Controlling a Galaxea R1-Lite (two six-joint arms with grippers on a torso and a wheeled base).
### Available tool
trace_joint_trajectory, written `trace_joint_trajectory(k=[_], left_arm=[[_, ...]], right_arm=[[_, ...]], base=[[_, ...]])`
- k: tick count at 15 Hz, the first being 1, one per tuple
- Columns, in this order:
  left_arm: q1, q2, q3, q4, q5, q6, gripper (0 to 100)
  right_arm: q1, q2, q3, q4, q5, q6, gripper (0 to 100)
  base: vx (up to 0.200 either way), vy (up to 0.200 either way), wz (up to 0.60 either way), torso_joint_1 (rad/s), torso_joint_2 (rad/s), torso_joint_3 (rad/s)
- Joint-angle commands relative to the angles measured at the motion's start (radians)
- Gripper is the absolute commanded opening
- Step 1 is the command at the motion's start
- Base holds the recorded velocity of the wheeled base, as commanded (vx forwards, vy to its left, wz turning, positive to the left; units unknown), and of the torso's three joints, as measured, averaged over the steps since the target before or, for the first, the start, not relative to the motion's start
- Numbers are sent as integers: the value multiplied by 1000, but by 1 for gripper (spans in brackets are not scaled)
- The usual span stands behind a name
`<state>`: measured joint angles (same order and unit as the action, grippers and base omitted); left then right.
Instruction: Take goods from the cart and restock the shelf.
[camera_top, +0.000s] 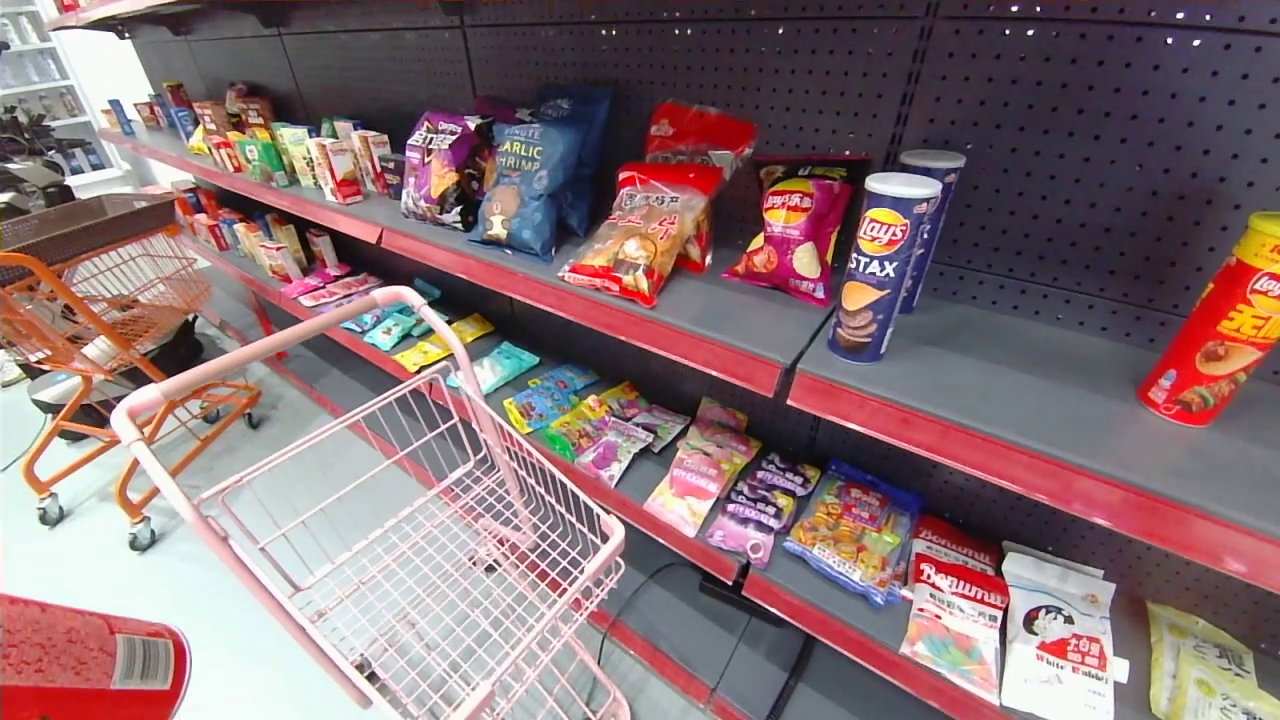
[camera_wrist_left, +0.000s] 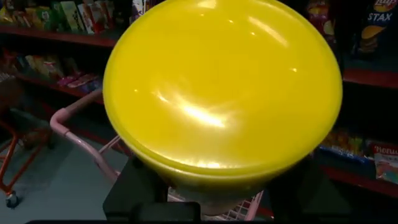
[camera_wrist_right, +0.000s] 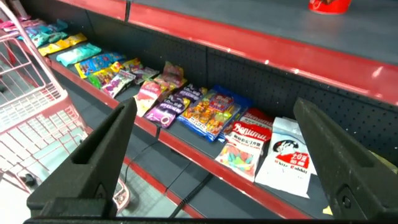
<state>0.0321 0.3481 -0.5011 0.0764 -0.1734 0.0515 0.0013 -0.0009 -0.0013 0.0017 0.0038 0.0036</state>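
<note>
The left end effector (camera_wrist_left: 211, 196) seems clamped on a red can (camera_top: 90, 660) at 7 o'clock of the cart (camera_top: 300, 335), which looks emptied, so only shelving it on the shelf (camera_top: 1000, 380) remains; the right end effector (camera_wrist_right: 216, 112) gapes empty.

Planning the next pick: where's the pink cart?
Head view, lower centre-left: the pink cart stands in the aisle alongside the lower shelf, with the orange cart farther off on its left.
</note>
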Motion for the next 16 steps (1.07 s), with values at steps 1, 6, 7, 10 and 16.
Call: trace_joint_trajectory(k=[1,6,7,10,16], left_arm=[[0,-20,-4,2,0,1,0],[-3,-15,-4,10,-5,2,0],[-3,-15,-4,10,-5,2,0],[-15,-17,-7,11,-8,14,0],[-15,-15,-8,43,-6,82,0]], right_arm=[[0,1,1,0,1,-2,100],[0,1,0,0,1,1,100],[0,1,0,0,1,1,100],[0,1,1,0,1,-1,100],[0,1,0,0,1,-1,100]], base=[[0,0,0,198,-442,-261],[0,0,-360,78,-182,-104],[0,0,-600,7,-17,2],[0,0,-600,11,2,-2],[0,0,-600,5,3,-1]])
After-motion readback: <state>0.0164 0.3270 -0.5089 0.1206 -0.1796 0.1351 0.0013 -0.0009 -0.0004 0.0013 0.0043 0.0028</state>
